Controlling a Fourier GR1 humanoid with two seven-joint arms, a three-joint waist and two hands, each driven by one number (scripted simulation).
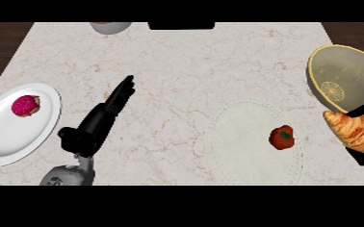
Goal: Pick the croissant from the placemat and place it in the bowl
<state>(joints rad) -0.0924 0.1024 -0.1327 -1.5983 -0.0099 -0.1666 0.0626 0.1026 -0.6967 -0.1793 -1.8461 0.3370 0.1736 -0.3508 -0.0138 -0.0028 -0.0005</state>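
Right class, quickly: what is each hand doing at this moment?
Left hand: open, fingers straight, holding nothing, over the counter.
Right hand: mostly out of view at the right edge, carrying the croissant near the bowl.

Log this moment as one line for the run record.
croissant: in right hand, beside bowl, not yet inside | left hand: open, resting | tomato: on placemat
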